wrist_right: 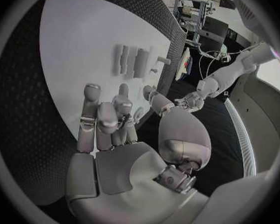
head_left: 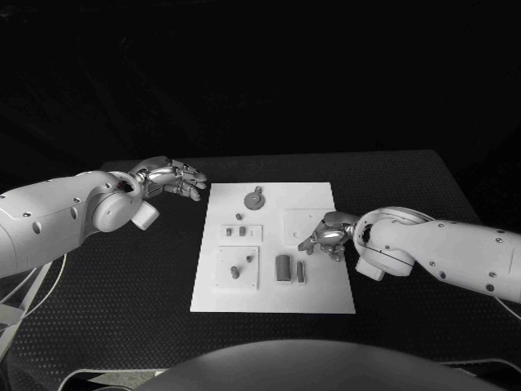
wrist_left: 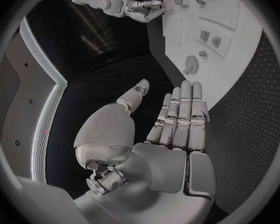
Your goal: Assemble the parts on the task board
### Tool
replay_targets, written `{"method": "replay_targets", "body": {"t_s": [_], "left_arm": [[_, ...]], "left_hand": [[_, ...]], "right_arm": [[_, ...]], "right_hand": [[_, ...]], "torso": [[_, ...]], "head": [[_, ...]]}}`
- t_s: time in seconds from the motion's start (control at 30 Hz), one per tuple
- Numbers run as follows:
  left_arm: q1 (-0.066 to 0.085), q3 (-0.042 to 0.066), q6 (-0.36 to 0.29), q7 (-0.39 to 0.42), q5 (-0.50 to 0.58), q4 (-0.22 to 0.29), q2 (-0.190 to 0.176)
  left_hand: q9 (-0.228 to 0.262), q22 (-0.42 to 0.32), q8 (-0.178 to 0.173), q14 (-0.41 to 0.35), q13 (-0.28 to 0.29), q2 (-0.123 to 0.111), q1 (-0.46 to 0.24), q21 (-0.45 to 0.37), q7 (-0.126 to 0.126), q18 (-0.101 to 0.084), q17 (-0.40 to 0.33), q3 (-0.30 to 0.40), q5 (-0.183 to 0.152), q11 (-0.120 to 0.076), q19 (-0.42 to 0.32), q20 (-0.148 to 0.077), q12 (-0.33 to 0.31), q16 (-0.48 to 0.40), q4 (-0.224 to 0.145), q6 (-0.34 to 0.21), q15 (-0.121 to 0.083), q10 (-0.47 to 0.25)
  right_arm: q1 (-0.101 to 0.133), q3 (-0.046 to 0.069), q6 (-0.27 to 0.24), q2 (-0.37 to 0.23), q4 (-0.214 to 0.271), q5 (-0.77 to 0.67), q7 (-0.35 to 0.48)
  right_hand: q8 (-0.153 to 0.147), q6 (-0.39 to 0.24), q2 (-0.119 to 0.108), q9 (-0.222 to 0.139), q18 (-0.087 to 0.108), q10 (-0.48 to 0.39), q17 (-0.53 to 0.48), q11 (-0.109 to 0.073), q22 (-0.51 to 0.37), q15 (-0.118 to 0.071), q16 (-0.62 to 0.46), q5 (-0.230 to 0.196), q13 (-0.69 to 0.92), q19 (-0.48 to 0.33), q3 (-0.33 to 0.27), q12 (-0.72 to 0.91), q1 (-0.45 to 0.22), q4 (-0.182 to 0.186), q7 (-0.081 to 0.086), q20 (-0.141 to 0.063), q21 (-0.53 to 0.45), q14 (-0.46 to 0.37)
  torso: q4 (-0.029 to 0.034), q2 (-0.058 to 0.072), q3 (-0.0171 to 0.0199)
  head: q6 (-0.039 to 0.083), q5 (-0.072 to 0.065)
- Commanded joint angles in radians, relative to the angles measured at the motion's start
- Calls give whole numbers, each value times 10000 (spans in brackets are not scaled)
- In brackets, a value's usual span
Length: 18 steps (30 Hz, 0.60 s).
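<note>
The white task board point(head_left: 275, 298) lies mid-table, also seen in the left wrist view point(wrist_left: 242, 72) and the right wrist view point(wrist_right: 77, 40). On it are a round grey part point(head_left: 255, 199), two small blocks point(head_left: 235, 232), a peg plate point(head_left: 237, 269) and two bars lying flat. My left hand point(head_left: 174, 178) point(wrist_left: 171, 119) hovers off the board's far left corner, fingers straight and apart, holding nothing. My right hand point(head_left: 327, 232) point(wrist_right: 112, 122) is at the board's right edge with fingers curled down toward the surface. They pinch no part.
The black textured table point(head_left: 120, 301) surrounds the board, with free room on both sides and in front. A white rail point(head_left: 14, 301) runs along the table's left side.
</note>
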Motion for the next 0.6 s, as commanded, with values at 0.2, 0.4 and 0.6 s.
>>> {"method": "replay_targets", "body": {"t_s": [0.2, 0.4, 0.6], "left_arm": [[9, 4, -253, 654, 329, -30, 119], [43, 8, -802, 650, 384, -26, 144], [159, 9, -1578, 969, 1126, -284, 376]], "left_hand": [[51, -14, 274, 100, 46, 74, -47, 57, 246, 158, 66, 53, -33, -96, -3, -8, 168, -79, -86, 301, -17, 218], [46, -19, 325, 117, 52, 109, -5, 59, 186, 157, 94, 89, -27, -137, -3, -11, 183, -124, -117, 423, -19, 315], [-13, -37, 253, 51, -1, 27, 41, 34, 222, 141, 99, 131, -28, -64, -54, 10, 71, -225, -123, 329, 12, 171]], "right_arm": [[362, 310, -957, 110, -599, 790, 1488], [649, 351, -971, 581, -2197, 4158, 3688], [710, 703, -238, 1427, -4435, 5910, 5474]], "right_hand": [[-40, -138, -248, 22, 126, -97, -72, 43, 172, -13, -85, -52, -2, 15, 106, -32, 97, 105, 26, 18, -110, -29], [-203, -568, 114, 50, 93, -480, -196, 186, 140, 131, -405, -72, -48, -357, 99, -218, 353, -191, 190, 176, -358, -334], [-295, -925, 769, 131, -29, -1210, -550, 352, -26, 284, -1347, -57, -694, -1306, 25, -1082, 621, -816, 338, 604, -1069, -1139]], "torso": [[-4, -93, -3], [-62, -324, 10], [-119, -612, 20]], "head": [[1, -47], [1, -23], [1, -9]]}}
